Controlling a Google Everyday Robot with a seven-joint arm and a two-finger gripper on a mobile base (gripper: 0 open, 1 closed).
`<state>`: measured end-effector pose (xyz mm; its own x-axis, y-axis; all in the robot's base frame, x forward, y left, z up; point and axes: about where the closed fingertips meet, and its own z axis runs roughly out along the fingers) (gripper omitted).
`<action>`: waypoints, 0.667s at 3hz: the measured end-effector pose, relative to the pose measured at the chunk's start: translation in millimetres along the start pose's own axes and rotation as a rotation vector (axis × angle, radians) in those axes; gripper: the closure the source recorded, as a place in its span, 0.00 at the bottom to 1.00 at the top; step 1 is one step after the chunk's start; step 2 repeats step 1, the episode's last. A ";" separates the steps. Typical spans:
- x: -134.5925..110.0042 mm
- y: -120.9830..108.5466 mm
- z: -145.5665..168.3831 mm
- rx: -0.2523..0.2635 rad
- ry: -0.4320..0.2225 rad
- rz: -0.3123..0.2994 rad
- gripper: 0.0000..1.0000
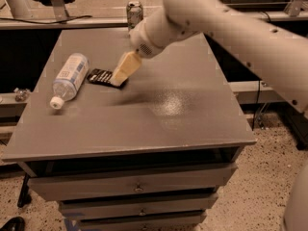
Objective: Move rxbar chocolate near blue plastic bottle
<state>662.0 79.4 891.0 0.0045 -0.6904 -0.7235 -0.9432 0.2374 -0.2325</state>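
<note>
The rxbar chocolate (100, 75), a flat dark wrapper with pale stripes, lies flat on the grey table (159, 124), a short gap to the right of the blue plastic bottle (70, 77). The bottle is clear, with a white cap and a pale label, and lies on its side at the table's left with the cap pointing toward the front. My gripper (118, 81) reaches down from the upper right, and its cream tip sits at the bar's right end, covering that end.
An upright green-silver drink can (134, 12) stands at the table's back edge, behind my arm (231, 28). The table has drawers (137, 186) below its front edge. A ledge with cables runs behind the table.
</note>
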 end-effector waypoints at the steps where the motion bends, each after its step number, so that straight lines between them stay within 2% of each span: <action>1: 13.0 -41.3 -109.9 0.072 0.009 -0.052 0.00; 2: 13.0 -41.3 -109.9 0.072 0.009 -0.052 0.00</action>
